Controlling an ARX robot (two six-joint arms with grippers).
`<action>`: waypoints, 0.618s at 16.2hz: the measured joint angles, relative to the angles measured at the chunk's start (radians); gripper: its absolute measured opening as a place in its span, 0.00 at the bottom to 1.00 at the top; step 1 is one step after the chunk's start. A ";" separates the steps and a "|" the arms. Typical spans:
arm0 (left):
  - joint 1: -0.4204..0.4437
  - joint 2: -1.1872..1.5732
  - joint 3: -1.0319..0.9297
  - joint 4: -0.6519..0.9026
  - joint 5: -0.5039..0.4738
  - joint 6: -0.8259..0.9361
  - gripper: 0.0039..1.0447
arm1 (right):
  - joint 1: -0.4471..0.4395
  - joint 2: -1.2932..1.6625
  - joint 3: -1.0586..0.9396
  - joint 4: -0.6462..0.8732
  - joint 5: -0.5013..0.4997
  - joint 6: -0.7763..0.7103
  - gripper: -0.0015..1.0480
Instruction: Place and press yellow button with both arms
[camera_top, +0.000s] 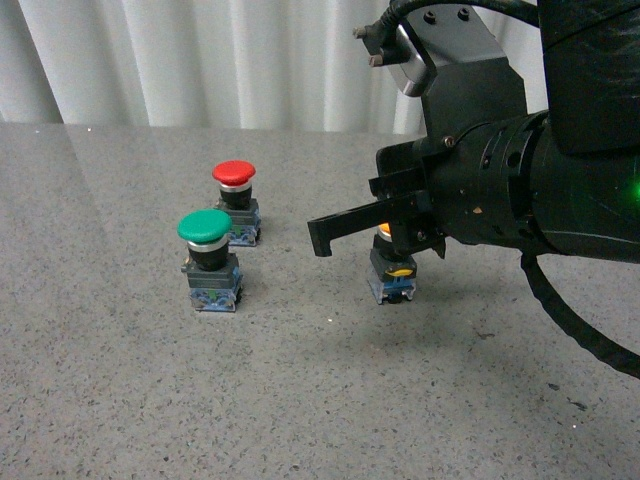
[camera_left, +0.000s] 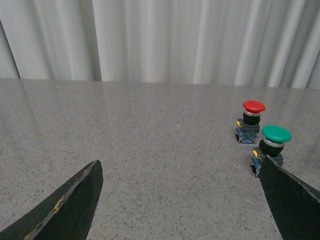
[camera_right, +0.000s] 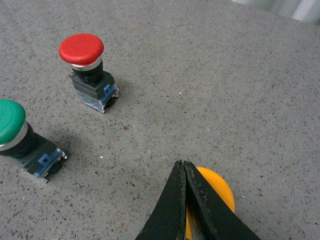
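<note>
Right pincer (camera_top: 320, 238) is closed, fingers pressed flat together with nothing between, tips past the yellow button (camera_top: 395, 275), to its left; contact with the cap can't be confirmed. Left pincer (camera_left: 180, 161) is spread wide, empty, well above the table (camera_top: 300, 400). Yellow button stands upright on the table, right of the others, well apart from them. It's probably light, rigid and top-heavy on a small base, with a smooth domed cap likely to slip. Best hold is the black body's flat sides, pressing at cap centre. Farther left is the green button (camera_top: 205, 226), and behind it the red button (camera_top: 234, 172).
</note>
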 joint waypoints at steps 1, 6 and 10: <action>0.000 0.000 0.000 0.000 0.000 0.000 0.94 | -0.003 0.002 0.000 -0.009 0.000 0.000 0.02; 0.000 0.000 0.000 0.000 0.000 0.000 0.94 | -0.007 0.006 -0.001 -0.014 0.000 0.000 0.02; 0.000 0.000 0.000 0.000 0.000 0.000 0.94 | -0.011 0.023 0.008 -0.046 0.018 0.000 0.02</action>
